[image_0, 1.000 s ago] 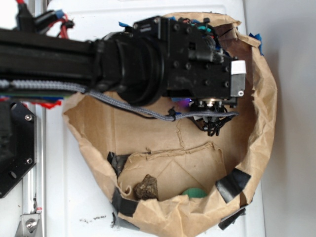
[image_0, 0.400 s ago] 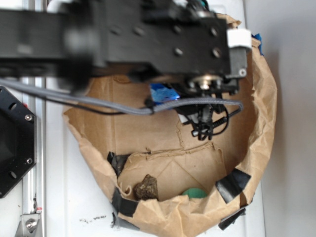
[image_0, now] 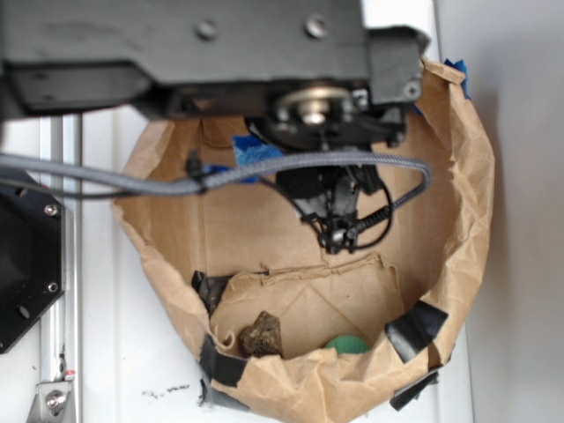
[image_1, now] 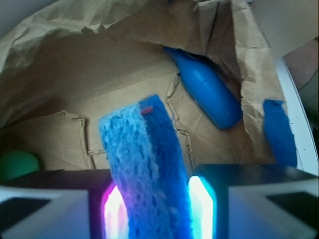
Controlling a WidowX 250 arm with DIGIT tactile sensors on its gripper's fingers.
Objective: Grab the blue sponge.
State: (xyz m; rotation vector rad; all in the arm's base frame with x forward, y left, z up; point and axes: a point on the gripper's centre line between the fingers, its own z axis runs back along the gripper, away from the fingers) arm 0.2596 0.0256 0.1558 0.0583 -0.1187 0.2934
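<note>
Wrist view: jaws clamp the blue sponge (image_1: 149,169), raised clear above the paper bag (image_1: 60,99) floor.

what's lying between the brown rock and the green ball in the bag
Nothing: in the exterior view, only bare brown paper bag floor lies between the rock and the green ball.
</note>
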